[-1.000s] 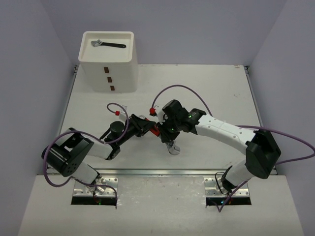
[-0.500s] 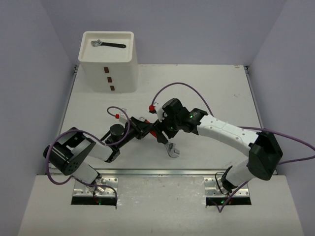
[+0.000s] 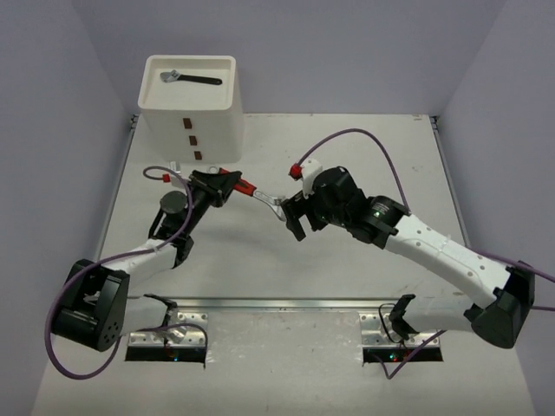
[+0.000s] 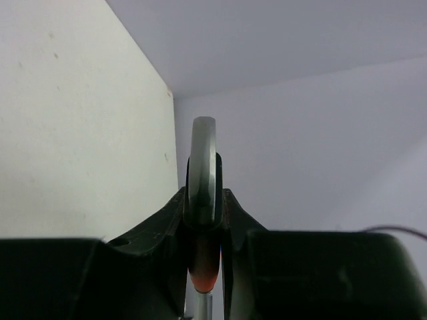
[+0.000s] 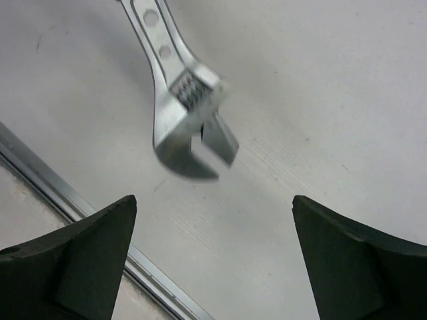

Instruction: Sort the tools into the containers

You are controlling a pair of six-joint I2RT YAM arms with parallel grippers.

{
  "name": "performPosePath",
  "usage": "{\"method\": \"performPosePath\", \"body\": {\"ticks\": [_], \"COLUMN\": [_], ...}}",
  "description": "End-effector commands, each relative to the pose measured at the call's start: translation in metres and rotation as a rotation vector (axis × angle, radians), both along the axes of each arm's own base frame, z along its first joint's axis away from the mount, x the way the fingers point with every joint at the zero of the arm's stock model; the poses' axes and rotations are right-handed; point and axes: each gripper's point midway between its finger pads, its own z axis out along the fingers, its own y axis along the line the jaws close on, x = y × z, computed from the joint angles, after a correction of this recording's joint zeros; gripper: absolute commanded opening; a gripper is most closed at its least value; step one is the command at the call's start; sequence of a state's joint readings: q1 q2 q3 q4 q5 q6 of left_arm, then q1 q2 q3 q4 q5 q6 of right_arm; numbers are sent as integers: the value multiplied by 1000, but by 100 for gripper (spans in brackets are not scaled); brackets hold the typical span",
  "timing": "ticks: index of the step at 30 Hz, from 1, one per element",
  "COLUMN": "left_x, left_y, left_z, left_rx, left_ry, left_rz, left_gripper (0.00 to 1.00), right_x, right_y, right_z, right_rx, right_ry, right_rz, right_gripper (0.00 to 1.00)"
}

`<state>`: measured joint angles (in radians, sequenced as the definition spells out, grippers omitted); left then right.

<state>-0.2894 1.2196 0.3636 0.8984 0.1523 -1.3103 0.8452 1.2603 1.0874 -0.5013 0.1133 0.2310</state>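
2 arms meet over the middle of the desk [image 3: 364, 147]. The left tool [image 3: 221, 185] is narrow and clamped on the red-handled adjustable wrench [image 3: 264, 200]. It grips the wrench by the red handle, so the silver shaft and head stick out toward the right arm. From the left wrist the wrench shows edge-on, pinched between the 2 dark fingers [image 4: 167, 220], with a bit of red low in the gap.

The right tool [image 3: 293, 216] stands wide and holds nothing, just beside the wrench's head. From the right wrist its 2 fingers [image 5: 73, 260] sit far apart at the bottom corners. The slightly blurred silver head, its mouth open, shows above the gap between them and touches neither finger. Pale desk surface lies behind it.

At the far left of the desk stands the white box unit [image 3: 217, 130]. The black-handled adjustable wrench [image 3: 192, 80] lies flat in its top tray [image 3: 191, 59]. 3 drawers [image 3: 192, 139] with small red-brown handles face the arms. The held wrench is near the front of the unit, apart from it and outside any compartment.
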Motion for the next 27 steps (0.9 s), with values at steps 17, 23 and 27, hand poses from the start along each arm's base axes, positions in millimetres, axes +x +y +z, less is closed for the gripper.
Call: {"method": "performPosePath", "body": {"ticks": [17, 23, 27], "left_x": [207, 243, 253], "left_y": [238, 249, 251], "left_z": [195, 183, 166], "left_rx": [-15, 43, 57], "left_ry": [-180, -145, -117], "left_rz": [591, 611, 613], "left_gripper": [0, 0, 0], "right_x": [-25, -27, -27], "right_y": [-87, -90, -88], "right_z": [57, 49, 47], "right_rx": [55, 43, 39], "right_ry": [-156, -147, -143], "right_rz": [-240, -235, -229], "right_gripper": [99, 99, 99]}}
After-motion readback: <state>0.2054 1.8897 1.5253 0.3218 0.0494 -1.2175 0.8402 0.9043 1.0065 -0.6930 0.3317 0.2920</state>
